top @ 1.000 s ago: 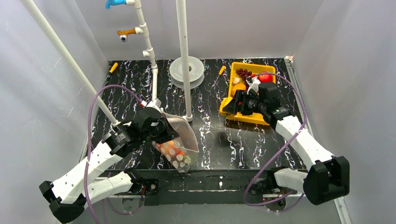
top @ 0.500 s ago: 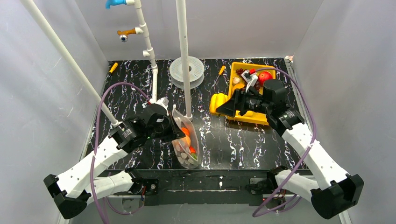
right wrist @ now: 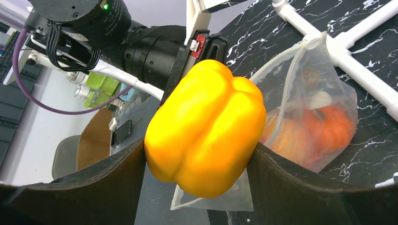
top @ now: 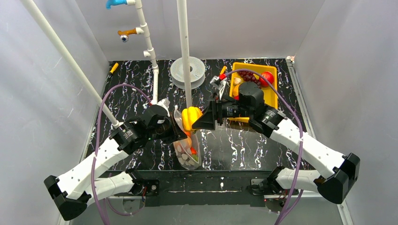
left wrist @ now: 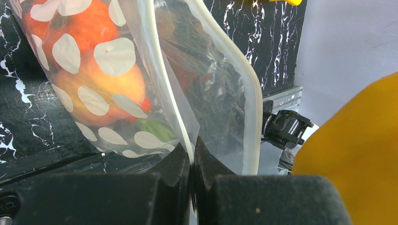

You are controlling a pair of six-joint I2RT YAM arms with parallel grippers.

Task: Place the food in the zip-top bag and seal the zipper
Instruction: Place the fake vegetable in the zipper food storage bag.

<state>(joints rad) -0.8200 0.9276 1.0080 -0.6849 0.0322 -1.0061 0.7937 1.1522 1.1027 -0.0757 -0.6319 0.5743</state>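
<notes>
The right gripper grasps the glossy yellow bell pepper close to the open mouth of the clear polka-dotted plastic bag, near the desk's near edge. The left gripper pinches its whitish zipper strip. It is better to lower the pepper well inside before releasing.

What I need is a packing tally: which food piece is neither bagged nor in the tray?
The yellow bell pepper, held in the right gripper's jaws beside the zip-top bag; the others sit inside it or in the tray.
</notes>
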